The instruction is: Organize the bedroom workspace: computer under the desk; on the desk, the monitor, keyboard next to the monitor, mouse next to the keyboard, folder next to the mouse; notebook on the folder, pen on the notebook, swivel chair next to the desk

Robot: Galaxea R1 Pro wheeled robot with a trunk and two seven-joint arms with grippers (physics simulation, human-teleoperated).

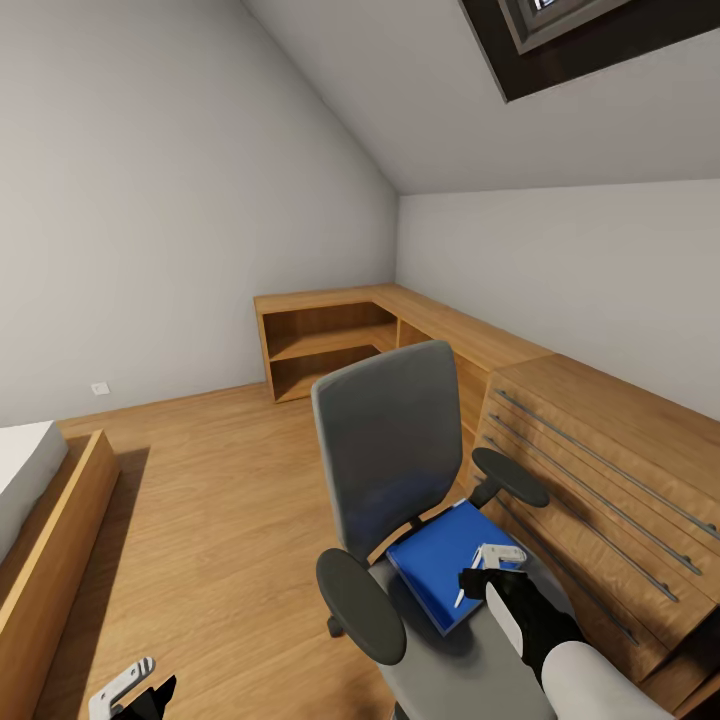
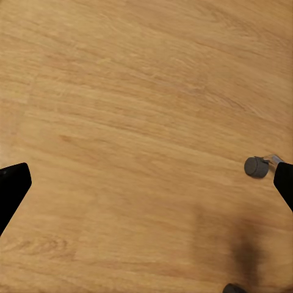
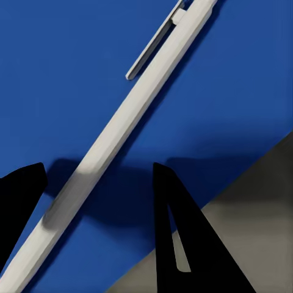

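Head cam: the grey swivel chair [image 1: 390,470] stands on the wood floor [image 1: 220,500], just beside a light wooden drawer unit [image 1: 600,470] w/ long metal handles. A bright blue folder [image 1: 435,560] lies flat on the seat, a thin white pen [image 1: 466,588] resting on it. The right pincer [image 1: 492,572] hangs low over the folder's near edge, right at the pen. The left pincer [image 1: 135,692] hangs well above the floor, well apart from the chair. A bed [image 1: 30,520] edges in at left; wooden corner shelving [image 1: 340,340] lines the far walls.

Left wrist cam: left pincer [image 2: 146,183] jaws spread wide over bare floor, nothing between them; a chair caster [image 2: 256,166] is near one finger.

Right wrist cam: right pincer [image 3: 101,213] jaws apart, straddling the pen [image 3: 122,122], which lies on the folder [image 3: 61,61]; not yet clamped. Grey seat fabric shows at the folder's corner.
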